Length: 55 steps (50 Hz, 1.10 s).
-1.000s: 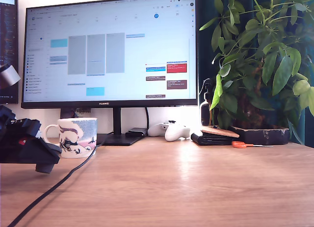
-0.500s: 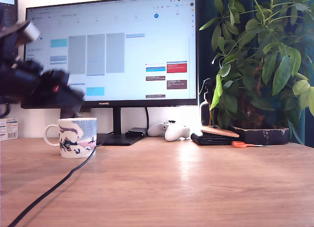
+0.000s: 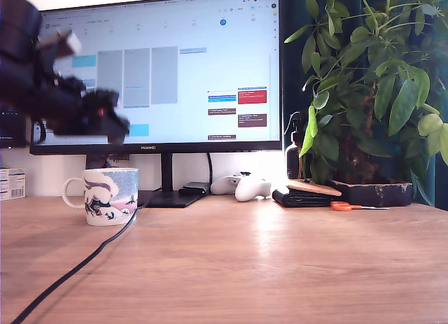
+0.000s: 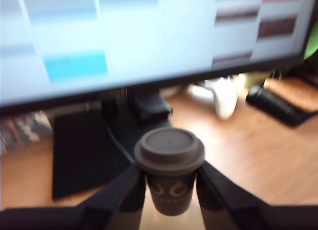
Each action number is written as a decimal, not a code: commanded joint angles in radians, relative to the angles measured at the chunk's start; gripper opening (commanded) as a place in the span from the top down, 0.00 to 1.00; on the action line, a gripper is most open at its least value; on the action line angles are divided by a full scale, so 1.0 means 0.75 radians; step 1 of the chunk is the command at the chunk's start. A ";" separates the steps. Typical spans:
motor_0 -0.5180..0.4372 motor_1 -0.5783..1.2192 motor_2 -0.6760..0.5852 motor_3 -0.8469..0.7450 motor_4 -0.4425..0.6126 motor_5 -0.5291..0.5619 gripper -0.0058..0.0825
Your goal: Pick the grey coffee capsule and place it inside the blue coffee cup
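here, at the exterior view's left, the gripper hangs in the air in front of the monitor, motion-blurred, above and slightly left of the blue coffee cup. the wrist view shows its two dark fingers pinching the grey coffee capsule by the tapered body, one on each side, with the capsule upright: a wider flat lid-like rim on top, dark grey wall below, two pale ring marks on the front. the cup stands on the wooden desk near the monitor stand, white handle toward the exterior view's left, its mouth open upward; a black cable runs along the desk just beside its base. moving right, the middle of the desk is bare wood. further right lie a white game controller, a dark wallet, orange scissors and a potted plant, all well apart from the cup.
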 commanded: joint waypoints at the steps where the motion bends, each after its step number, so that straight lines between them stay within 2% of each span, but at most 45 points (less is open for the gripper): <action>1: 0.005 0.042 0.049 -0.054 0.006 0.006 0.79; 11: 0.009 0.067 0.152 -0.290 -0.002 0.006 0.79; 37: 0.009 0.067 0.173 -0.404 -0.036 0.006 0.78; 39: 0.009 0.067 0.173 -0.410 -0.035 0.006 0.72; 40: 0.009 0.067 0.173 -0.413 -0.035 0.008 0.66; 44: 0.009 0.067 0.175 -0.434 -0.036 0.019 0.31; 46: 0.009 0.067 0.179 -0.452 -0.035 0.019 0.18; 48: 0.009 0.067 0.183 -0.476 -0.036 0.021 0.13; 55: 0.009 0.066 0.194 -0.512 -0.035 0.020 0.14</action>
